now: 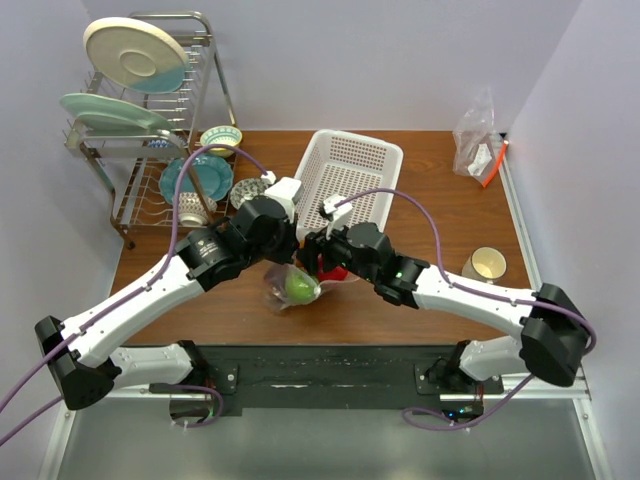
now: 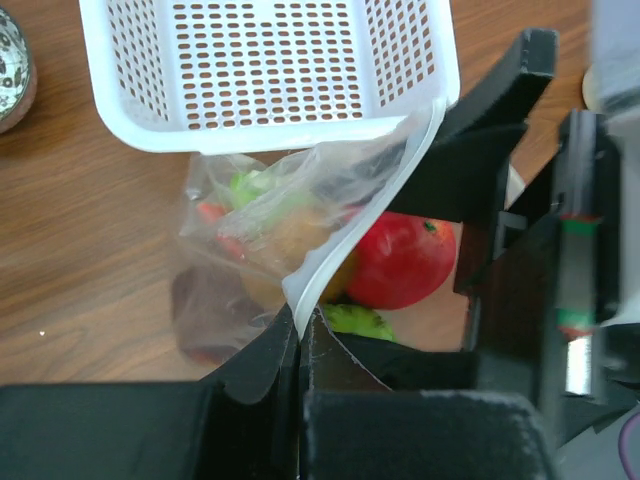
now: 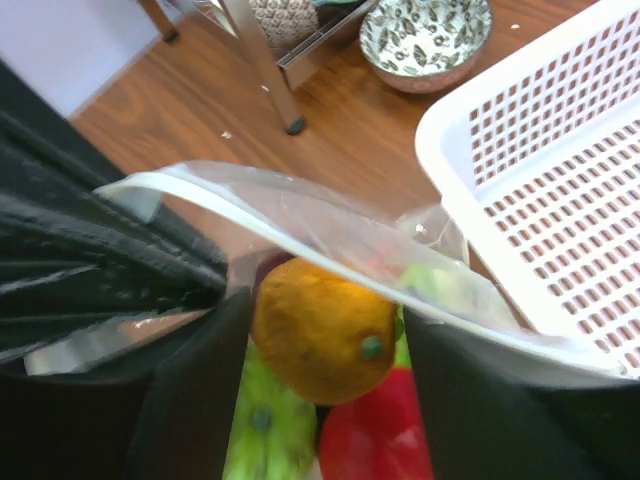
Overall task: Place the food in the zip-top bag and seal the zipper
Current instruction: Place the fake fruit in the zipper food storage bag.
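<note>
The clear zip-top bag (image 1: 290,285) lies on the table in front of the white basket, with a green ball and dark pieces inside. My left gripper (image 2: 300,325) is shut on its pale zipper (image 2: 365,215) and lifts the mouth edge. My right gripper (image 3: 325,315) is at the bag's mouth, under the zipper strip (image 3: 300,215), its fingers open on either side of the small orange (image 3: 325,330). The red apple (image 3: 375,435) and a green ball (image 3: 265,430) lie just below it. In the left wrist view the apple (image 2: 405,260) sits at the mouth beside a green ball (image 2: 360,320).
The white basket (image 1: 350,175) stands just behind the bag. A dish rack (image 1: 150,130) with plates and bowls is at the back left, and a patterned bowl (image 3: 425,35) sits near it. A cup (image 1: 486,264) is at the right, and another bag with a red-orange strip (image 1: 478,140) at the back right.
</note>
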Tool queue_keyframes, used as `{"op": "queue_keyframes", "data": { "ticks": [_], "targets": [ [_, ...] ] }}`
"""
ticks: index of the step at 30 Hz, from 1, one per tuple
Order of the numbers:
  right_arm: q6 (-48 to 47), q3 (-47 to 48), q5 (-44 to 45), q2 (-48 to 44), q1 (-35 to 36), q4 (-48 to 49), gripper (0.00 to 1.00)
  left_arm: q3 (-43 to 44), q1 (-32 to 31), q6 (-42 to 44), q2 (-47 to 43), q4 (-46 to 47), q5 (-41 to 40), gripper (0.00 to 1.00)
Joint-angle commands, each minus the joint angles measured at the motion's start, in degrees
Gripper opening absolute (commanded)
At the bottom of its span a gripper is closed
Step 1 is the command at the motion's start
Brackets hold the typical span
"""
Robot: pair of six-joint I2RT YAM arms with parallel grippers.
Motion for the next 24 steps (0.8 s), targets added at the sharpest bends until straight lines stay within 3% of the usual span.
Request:
{"op": "queue_keyframes", "data": {
  "ticks": [1, 5, 8, 11, 17, 24],
  "targets": [
    [-0.8, 5.7, 2.6, 1.0, 0.2, 2.0, 0.85, 1.3, -0.1, -1.3, -1.2, 4.4, 2.7, 0.0],
    [-0.1, 4.8, 0.8, -3.2, 0.2, -0.4, 0.87, 0.9, -0.1, -1.3, -1.9, 4.4, 2.6, 0.0],
    [0.8, 4.9, 0.8, -7.9, 0.2, -7.4, 0.87, 0.6, 0.0, -1.4, -2.0, 4.4, 2.4, 0.0],
    [1.4, 4.8, 0.7, -11.8, 0.2, -12.7, 0.99, 0.0, 0.0, -1.3, -2.0, 4.5, 2.2, 0.0],
    [2.0, 4.9, -2.5, -18.8, 0.2, -25.9, 0.99, -2.0, 0.0, -1.5, -2.2, 4.7, 2.1, 0.0],
    [5.4, 5.6, 6.2, -20.8, 0.1, -37.8, 0.99, -2.7, -0.1, -2.0, -2.6, 4.7, 1.7, 0.0]
  ]
}}
